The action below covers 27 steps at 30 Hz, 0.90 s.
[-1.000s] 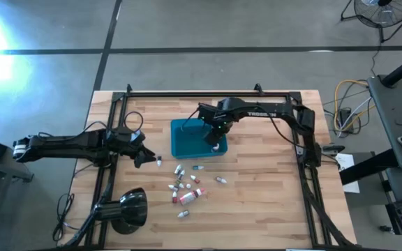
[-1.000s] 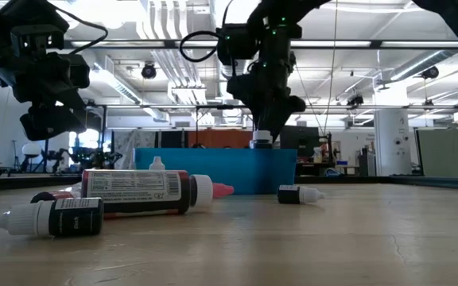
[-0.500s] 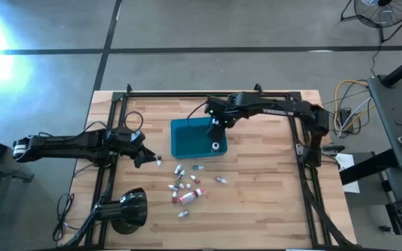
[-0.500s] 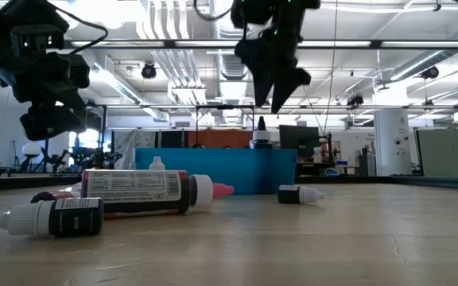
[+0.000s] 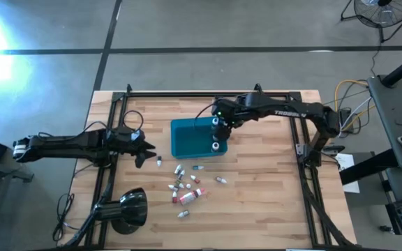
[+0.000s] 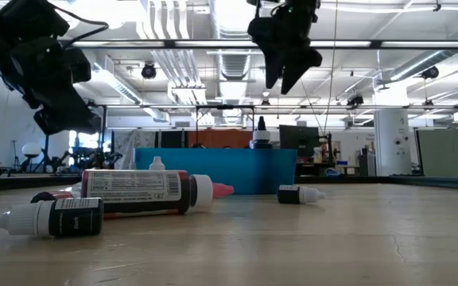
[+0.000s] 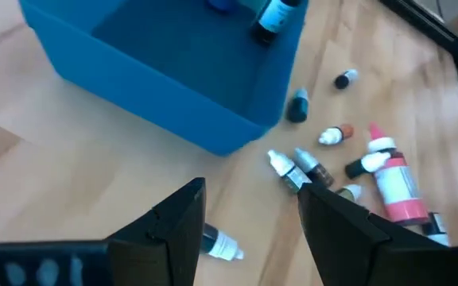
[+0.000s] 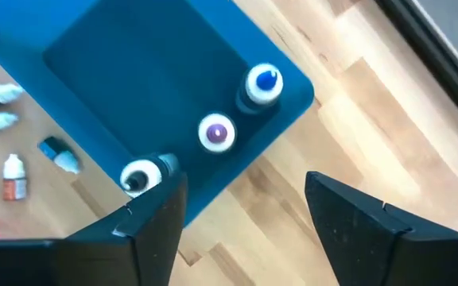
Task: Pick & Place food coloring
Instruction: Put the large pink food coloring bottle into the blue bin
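A: Where's the right pincer (image 5: 217, 124)?
B: Above the teal bin (image 5: 185, 143), jaws spread wide, holding nothing. Three food coloring bottles (image 8: 215, 133) stand upright inside.
A: And the left pincer (image 5: 147, 149)?
B: Partly open, empty, near one vial (image 5: 159, 162). The other bottles (image 5: 189, 187) lie scattered on the counter (image 5: 257, 195).

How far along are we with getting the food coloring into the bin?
Done: three bottles stand inside the teal bin. In hand: nothing; the right gripper is open and empty above the bin, the left gripper open beside a stray vial. Left: roughly ten loose bottles on the table.
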Each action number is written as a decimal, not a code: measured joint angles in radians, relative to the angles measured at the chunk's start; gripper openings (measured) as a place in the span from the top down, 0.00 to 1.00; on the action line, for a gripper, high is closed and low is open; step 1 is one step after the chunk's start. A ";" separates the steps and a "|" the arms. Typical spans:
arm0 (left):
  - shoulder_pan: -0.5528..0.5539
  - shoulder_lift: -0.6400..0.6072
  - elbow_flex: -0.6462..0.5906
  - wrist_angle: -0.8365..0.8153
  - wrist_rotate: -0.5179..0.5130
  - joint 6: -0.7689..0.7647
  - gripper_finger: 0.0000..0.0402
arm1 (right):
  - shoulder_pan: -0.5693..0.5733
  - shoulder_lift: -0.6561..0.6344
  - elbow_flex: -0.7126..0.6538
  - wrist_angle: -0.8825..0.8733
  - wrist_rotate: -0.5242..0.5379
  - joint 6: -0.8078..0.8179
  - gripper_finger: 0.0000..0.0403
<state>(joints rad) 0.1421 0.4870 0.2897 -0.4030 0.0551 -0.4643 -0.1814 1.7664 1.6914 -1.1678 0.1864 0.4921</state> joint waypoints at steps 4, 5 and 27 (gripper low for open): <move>0.000 0.005 0.000 0.001 -0.134 0.042 0.56 | 0.005 0.000 -0.040 -0.002 -0.004 0.002 0.40; 0.000 0.005 0.000 0.001 -0.166 0.036 0.56 | 0.007 0.000 -0.052 -0.003 -0.006 0.002 0.41; -0.001 0.032 -0.018 0.113 -0.176 -0.639 0.56 | 0.127 -0.076 -0.222 -0.107 -0.089 0.067 0.42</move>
<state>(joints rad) 0.1413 0.5187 0.2718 -0.2901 -0.1207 -1.1032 -0.0540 1.6901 1.4697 -1.2753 0.0971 0.5587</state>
